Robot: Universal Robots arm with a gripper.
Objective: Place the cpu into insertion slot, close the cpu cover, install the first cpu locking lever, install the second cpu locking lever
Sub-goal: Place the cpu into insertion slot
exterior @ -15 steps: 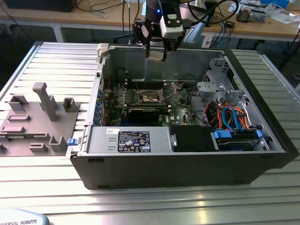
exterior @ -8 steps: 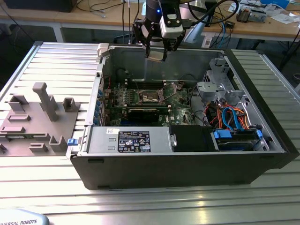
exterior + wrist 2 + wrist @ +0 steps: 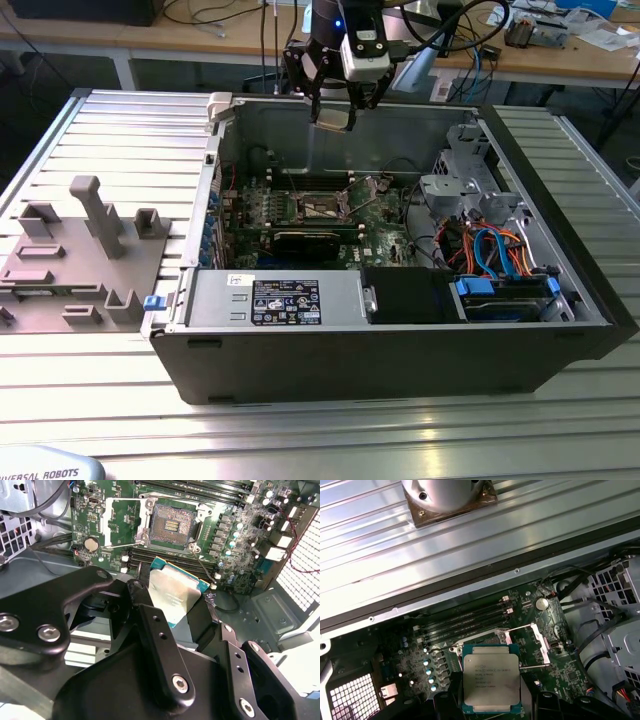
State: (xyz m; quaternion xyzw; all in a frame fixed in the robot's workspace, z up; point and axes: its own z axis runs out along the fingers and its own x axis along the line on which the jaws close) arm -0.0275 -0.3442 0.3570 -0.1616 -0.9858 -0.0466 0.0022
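Observation:
My gripper [image 3: 333, 108] hangs above the open black computer case [image 3: 400, 350], near its back wall, shut on the cpu [image 3: 333, 119]. In both wrist views the silvery square cpu [image 3: 175, 594] [image 3: 491, 682] sits flat between the black fingers [image 3: 150, 625]. Below on the green motherboard, the insertion slot [image 3: 172, 526] [image 3: 322, 208] lies bare with its contact field showing. The cpu cover [image 3: 112, 524] [image 3: 540, 643] stands swung open beside the slot. Thin wire locking levers [image 3: 206, 569] [image 3: 532, 666] stick out unlatched at the slot's sides.
Memory slots [image 3: 200, 490] flank the slot, and a long black card [image 3: 312, 241] lies toward the case front. A drive cage with orange and blue cables [image 3: 495, 255] fills the exterior view's right. A grey part fixture [image 3: 75, 260] rests on the ribbed table at the left.

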